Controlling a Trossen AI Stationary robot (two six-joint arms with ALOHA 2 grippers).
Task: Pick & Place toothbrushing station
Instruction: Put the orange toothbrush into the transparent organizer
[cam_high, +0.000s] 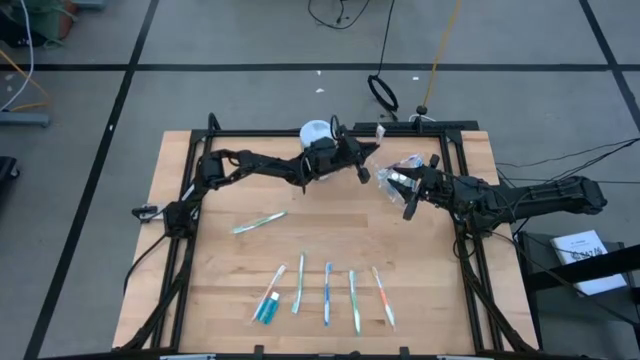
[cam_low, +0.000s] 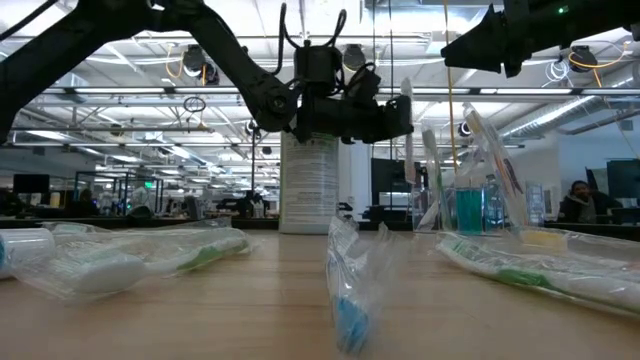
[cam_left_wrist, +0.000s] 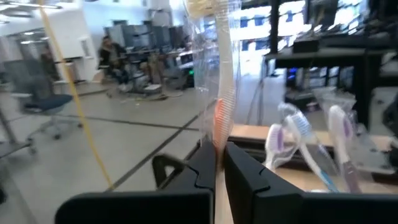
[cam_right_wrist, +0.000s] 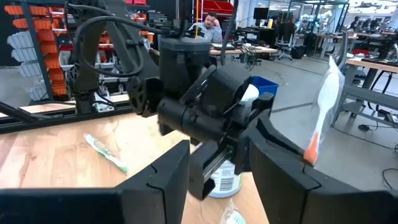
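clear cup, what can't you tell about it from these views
High view: the right gripper covers much of the clear cup; contents unreadable.
Low view: its wrapped toothbrushes overlap, so no count.
Left wrist view: only blurred brush heads show; the cup's wall is unclear.

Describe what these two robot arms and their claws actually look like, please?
Both arms are dark, nearly black, built from slim jointed segments with black cables running along and looping off them. The left gripper and right gripper each end in two flat, blocky black fingers with angular edges. Thin black hoses arch above the left arm's wrist. No markings show.
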